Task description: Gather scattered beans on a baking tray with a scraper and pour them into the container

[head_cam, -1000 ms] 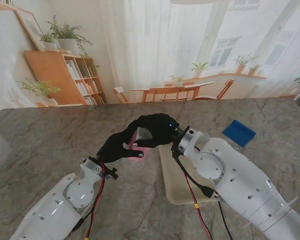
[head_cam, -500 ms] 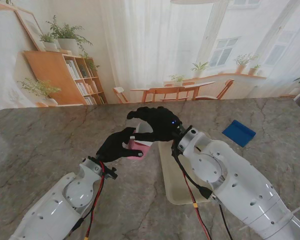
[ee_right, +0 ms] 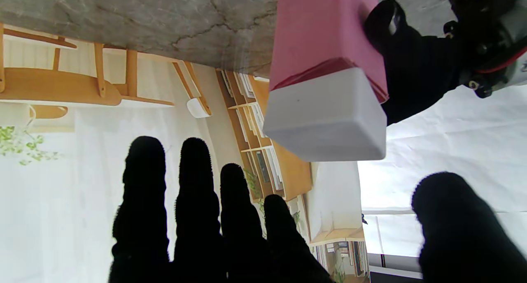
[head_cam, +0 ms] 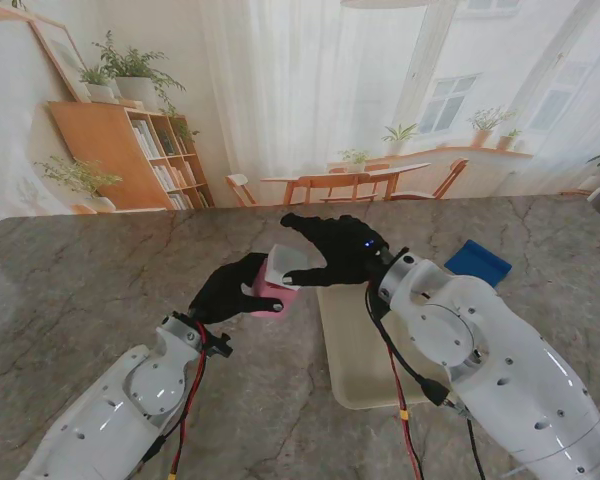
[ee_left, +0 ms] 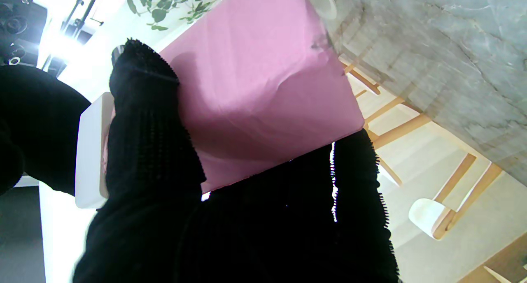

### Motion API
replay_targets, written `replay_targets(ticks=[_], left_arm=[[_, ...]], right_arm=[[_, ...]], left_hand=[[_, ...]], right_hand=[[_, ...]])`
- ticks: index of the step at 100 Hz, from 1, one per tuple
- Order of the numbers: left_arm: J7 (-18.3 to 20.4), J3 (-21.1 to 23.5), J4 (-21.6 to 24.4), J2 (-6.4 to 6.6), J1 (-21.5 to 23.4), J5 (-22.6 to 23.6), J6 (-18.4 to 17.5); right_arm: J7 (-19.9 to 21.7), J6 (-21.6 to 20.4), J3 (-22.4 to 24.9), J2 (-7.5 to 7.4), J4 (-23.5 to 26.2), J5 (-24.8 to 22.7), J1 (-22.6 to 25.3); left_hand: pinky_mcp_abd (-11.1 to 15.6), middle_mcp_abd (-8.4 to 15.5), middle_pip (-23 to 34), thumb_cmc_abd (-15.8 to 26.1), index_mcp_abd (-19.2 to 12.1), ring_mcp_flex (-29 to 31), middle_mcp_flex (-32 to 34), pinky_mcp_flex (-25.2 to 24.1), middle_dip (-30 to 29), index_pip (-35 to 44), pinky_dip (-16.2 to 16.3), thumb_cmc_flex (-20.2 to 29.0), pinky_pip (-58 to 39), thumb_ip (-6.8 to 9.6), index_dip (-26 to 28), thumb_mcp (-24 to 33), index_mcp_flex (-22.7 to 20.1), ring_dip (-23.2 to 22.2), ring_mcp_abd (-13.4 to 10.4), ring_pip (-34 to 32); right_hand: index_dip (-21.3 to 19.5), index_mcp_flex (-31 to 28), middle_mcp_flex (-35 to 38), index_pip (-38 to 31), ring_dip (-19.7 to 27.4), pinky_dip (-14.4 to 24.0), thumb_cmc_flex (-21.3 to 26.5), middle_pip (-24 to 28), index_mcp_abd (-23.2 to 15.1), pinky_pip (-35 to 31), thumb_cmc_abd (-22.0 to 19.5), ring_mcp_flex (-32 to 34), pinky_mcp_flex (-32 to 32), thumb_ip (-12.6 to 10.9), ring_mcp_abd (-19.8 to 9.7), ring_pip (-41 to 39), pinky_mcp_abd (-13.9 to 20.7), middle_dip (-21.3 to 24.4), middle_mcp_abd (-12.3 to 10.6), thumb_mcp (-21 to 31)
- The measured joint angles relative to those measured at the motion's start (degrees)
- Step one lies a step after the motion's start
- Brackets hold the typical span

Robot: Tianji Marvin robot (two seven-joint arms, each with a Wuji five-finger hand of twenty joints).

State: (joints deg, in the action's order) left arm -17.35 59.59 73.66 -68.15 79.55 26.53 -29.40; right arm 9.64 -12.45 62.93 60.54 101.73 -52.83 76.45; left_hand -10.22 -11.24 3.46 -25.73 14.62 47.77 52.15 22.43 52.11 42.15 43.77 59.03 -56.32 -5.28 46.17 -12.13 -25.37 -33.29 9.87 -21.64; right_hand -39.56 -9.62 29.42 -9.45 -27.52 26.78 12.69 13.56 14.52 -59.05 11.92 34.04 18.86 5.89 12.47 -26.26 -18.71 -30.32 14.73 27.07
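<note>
Gripping the pink container [head_cam: 276, 283], left hand [head_cam: 227, 291]; right hand [head_cam: 335, 250] spread just beside it.

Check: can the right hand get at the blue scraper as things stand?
Probably yes. The right hand is open and holds nothing, and the blue scraper lies bare on the table to its right, nothing on it. The left hand holds the pink container.

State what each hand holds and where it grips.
The left hand grips the pink container by its side walls, fingers wrapped around the body. The right hand is open and holds nothing.
</note>
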Motion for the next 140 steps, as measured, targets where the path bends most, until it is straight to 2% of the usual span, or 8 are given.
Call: replay_targets(ticks=[24, 42, 59, 69, 85, 108, 123, 140], left_arm=[[-0.15, -0.01, 0.0, -0.01, 0.01, 0.14, -0.08], [-0.11, -0.09, -0.04, -0.01, 0.0, 0.07, -0.22], [-0.11, -0.09, -0.05, -0.02, -0.01, 0.03, -0.27], [-0.12, -0.07, -0.06, -0.03, -0.01, 0.0, -0.27], [-0.11, -0.13, -0.04, -0.04, 0.01, 0.0, -0.27], [-0.13, -0.13, 0.08, -0.04, 0.09, 0.0, -0.3], [-0.04, -0.09, 0.1, -0.03, 0.1, -0.1, -0.25], [0.12, -0.05, 0.22, -0.02, 0.14, -0.23, -0.15]], right_arm=[[-2.88, -0.83, -3.93, -0.41, -4.19, 0.16, -2.94], [-3.67, 2.02, -7.14, -0.06, -6.04, 1.13, -4.82], [-6.93, 2.76, -9.21, 0.62, -7.78, 1.31, -6.3], [-9.44, 3.56, -10.1, 1.11, -8.55, 1.32, -6.68], [-8.71, 7.95, -11.27, 1.65, -8.52, 2.43, -7.12], [-11.35, 10.47, -12.71, 2.24, -9.16, 3.31, -7.77], [-10.68, 12.0, -12.75, 2.49, -8.59, 1.72, -7.54], [-8.43, 12.18, -10.82, 2.31, -6.16, 0.47, -5.97]], left_hand=[[0.0, 0.0, 0.0, 0.0, 0.0, 0.0, 0.0, 0.0, 0.0, 0.0, 0.0, 0.0, 0.0, 0.0, 0.0, 0.0, 0.0, 0.0, 0.0, 0.0], [0.0, 0.0, 0.0, 0.0, 0.0, 0.0, 0.0, 0.0, 0.0, 0.0, 0.0, 0.0, 0.0, 0.0, 0.0, 0.0, 0.0, 0.0, 0.0, 0.0], [0.0, -0.01, 0.0, 0.0, 0.0, 0.01, 0.05, 0.0, 0.01, 0.0, 0.0, 0.0, 0.0, 0.0, -0.04, 0.0, 0.0, -0.41, 0.0, -0.15], [0.0, -0.01, 0.0, 0.0, 0.0, 0.01, 0.05, 0.0, 0.05, 0.0, 0.0, 0.0, 0.0, 0.0, -0.05, 0.0, 0.0, -0.47, 0.0, -0.16], [0.0, -0.01, 0.0, 0.0, 0.0, 0.01, 0.06, 0.0, 0.49, 0.0, 0.0, 0.0, 0.0, 0.0, -0.22, 0.0, -0.01, -0.49, 0.0, -0.16], [0.0, 0.02, 0.0, 0.0, -0.12, 0.01, 0.06, 0.0, 0.49, 0.0, 0.0, 0.0, 0.0, 0.0, -0.23, 0.0, -0.02, -0.49, -0.05, -0.16], [0.0, 0.03, 0.0, -0.01, -0.12, 0.01, 0.06, 0.0, 0.49, 0.0, 0.0, 0.0, 0.0, 0.0, -0.22, 0.0, -0.02, -0.49, -0.05, -0.16], [0.0, 0.07, 0.0, -0.01, -0.14, 0.01, 0.06, 0.0, 0.49, 0.0, 0.0, 0.0, 0.0, 0.0, -0.15, 0.0, -0.02, -0.49, -0.09, -0.16]], right_hand=[[-2.53, 1.13, 2.59, 0.56, -2.0, 0.76, 1.82, 2.9, 0.53, -2.4, 2.0, 2.53, 4.17, -1.07, -1.58, -5.27, 0.76, -3.13, -1.62, 0.1], [-5.85, 1.12, 5.97, -1.43, -5.54, 2.52, 3.95, 11.13, -2.85, -6.3, 3.21, 6.81, 8.47, -1.08, -4.5, -13.86, 2.9, -8.31, -6.45, 0.84], [-10.91, -5.27, 12.55, -10.33, -8.73, 2.93, 5.73, 27.1, -10.01, -12.13, 8.33, 13.6, 15.59, -1.1, -10.52, -25.01, 6.7, -13.72, -14.06, 6.55], [-14.15, -12.22, 17.62, -17.52, -9.39, 2.93, 2.43, 32.13, -13.46, -16.88, 11.85, 20.02, 22.25, -0.87, -14.64, -31.29, 9.24, -13.76, -13.31, 12.1], [-14.9, -17.66, 25.2, -25.24, -9.58, 2.93, -0.91, 39.52, -13.87, -24.83, 12.5, 30.14, 33.02, -0.15, -18.31, -38.78, 12.36, -13.77, -13.22, 12.68], [-9.06, -22.89, 32.34, -26.21, -8.86, -0.16, -5.01, 45.37, -10.42, -33.32, 13.27, 40.24, 42.94, -0.38, -20.51, -46.21, 13.89, -13.62, -13.13, 12.71], [-6.63, -23.02, 32.85, -21.42, -7.63, -1.48, -6.11, 47.45, -9.51, -33.94, 7.9, 39.78, 41.36, -0.39, -20.37, -46.69, 13.32, -12.88, -14.87, 7.76], [-6.54, -19.62, 27.12, -14.33, -7.54, -1.49, -4.37, 45.36, -9.05, -31.25, 2.55, 31.89, 33.34, -0.43, -15.97, -41.74, 8.32, -12.88, -14.95, 3.89]])
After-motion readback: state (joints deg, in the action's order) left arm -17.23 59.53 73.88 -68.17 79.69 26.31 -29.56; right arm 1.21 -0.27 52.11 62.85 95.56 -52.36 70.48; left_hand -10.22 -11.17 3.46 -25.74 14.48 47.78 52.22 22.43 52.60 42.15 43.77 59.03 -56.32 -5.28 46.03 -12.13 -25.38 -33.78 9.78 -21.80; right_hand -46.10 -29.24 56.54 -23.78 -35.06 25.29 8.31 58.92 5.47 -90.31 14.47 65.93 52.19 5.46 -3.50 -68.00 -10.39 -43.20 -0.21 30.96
